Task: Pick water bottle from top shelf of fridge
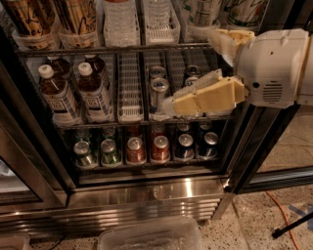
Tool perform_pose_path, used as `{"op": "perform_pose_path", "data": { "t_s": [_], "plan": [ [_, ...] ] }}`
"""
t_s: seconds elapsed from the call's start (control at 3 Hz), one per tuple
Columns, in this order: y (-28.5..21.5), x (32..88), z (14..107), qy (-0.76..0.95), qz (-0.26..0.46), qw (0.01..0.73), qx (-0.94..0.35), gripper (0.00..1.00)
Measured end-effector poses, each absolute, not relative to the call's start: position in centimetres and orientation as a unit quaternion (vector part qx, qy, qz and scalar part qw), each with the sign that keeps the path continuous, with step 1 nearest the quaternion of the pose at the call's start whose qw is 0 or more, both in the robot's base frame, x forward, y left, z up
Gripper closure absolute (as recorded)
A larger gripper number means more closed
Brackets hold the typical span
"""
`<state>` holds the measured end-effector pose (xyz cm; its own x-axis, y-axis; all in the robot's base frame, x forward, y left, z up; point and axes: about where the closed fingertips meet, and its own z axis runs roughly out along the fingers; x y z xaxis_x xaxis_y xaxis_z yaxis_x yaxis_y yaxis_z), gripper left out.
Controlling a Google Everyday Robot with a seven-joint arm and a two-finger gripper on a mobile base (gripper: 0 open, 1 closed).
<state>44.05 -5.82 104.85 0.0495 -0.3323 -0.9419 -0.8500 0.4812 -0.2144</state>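
The fridge (146, 193) stands open in front of me, its stainless base panel at the bottom. Two clear ribbed water bottles (117, 22) (159, 14) stand side by side in white lane trays on the top shelf (73, 50), cut off by the top edge of the view. My cream gripper (171, 103) reaches in from the right on the white arm (274, 68). It sits one shelf lower than the bottles, in front of the silver cans (157, 90), below and slightly right of the water bottles. It holds nothing that I can see.
Brown-liquid bottles with white caps (54, 95) fill the middle shelf's left side. Small cans (134, 149) line the lowest rack. Tall printed cans (29, 17) stand at top left and top right. A clear plastic bin (151, 237) lies on the floor, an orange cable (283, 215) at right.
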Motion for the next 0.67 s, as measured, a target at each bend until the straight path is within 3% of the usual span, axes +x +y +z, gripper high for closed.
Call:
{"op": "perform_pose_path", "data": {
  "t_s": [0.67],
  "plan": [
    [-4.4, 48.5, 100.1, 0.617, 0.174, 0.588, -0.493, 0.00]
  ]
}}
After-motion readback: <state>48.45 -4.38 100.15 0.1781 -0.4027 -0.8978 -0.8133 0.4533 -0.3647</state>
